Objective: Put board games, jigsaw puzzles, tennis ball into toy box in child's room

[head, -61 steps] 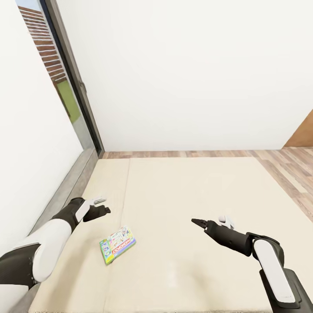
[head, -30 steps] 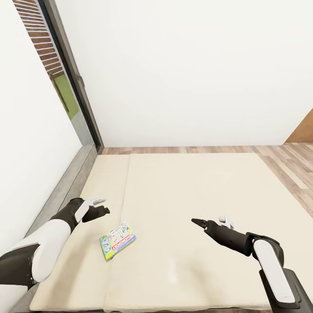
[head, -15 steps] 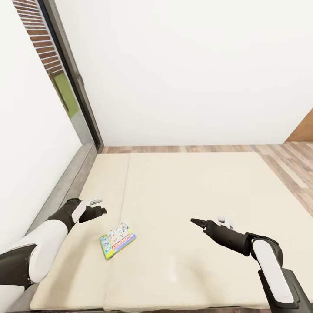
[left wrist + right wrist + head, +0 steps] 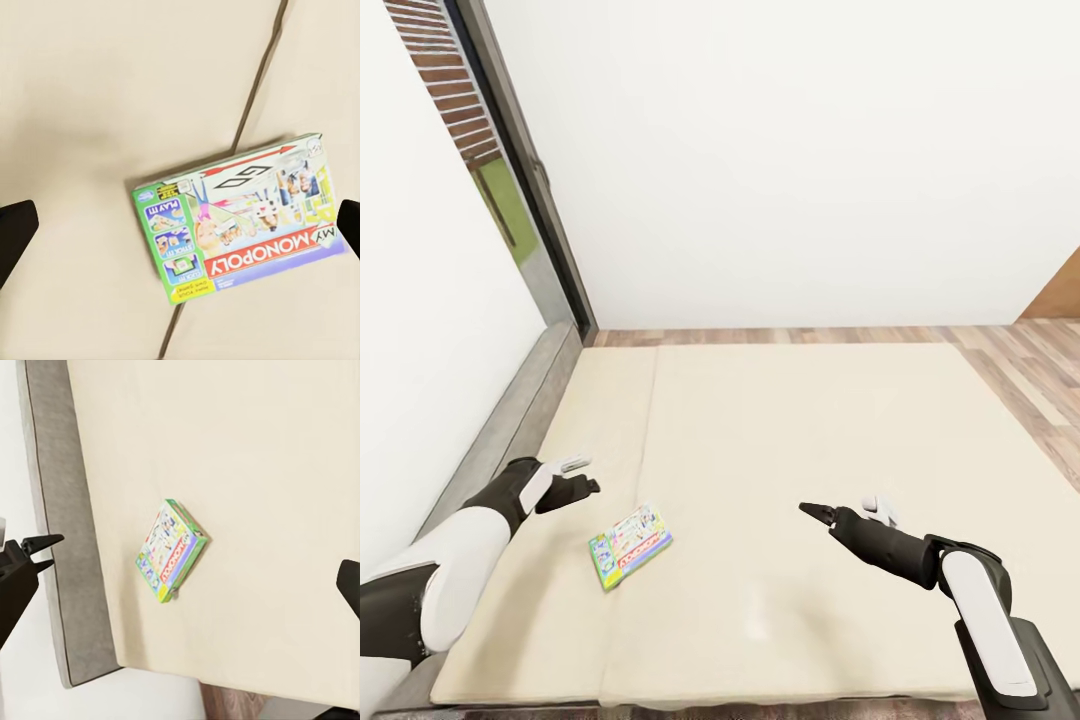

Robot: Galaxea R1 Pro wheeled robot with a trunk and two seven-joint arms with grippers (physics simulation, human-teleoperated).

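Observation:
One board game [image 4: 630,545], a green-edged Monopoly box, lies flat on the beige bed [image 4: 810,430] near its left side. In the left wrist view the board game [image 4: 240,217] lies straight below my left gripper [image 4: 182,229], across a mattress seam. My left gripper [image 4: 582,475] hovers open just left of the box and a little beyond it. My right gripper [image 4: 838,507] is open over the bare mattress, well to the right of the box. From the right wrist the board game [image 4: 171,550] looks small and far. The table, toy box, jigsaw puzzles and tennis ball are out of view.
A grey bed frame edge [image 4: 510,420] runs along the white wall on the left. A dark-framed window [image 4: 520,190] stands at the far left. Wood plank floor [image 4: 1040,375] lies beyond and to the right of the bed.
The whole view has shifted, bringing the bed's near edge into sight. My left gripper has drifted slightly left. The box and right arm have not moved.

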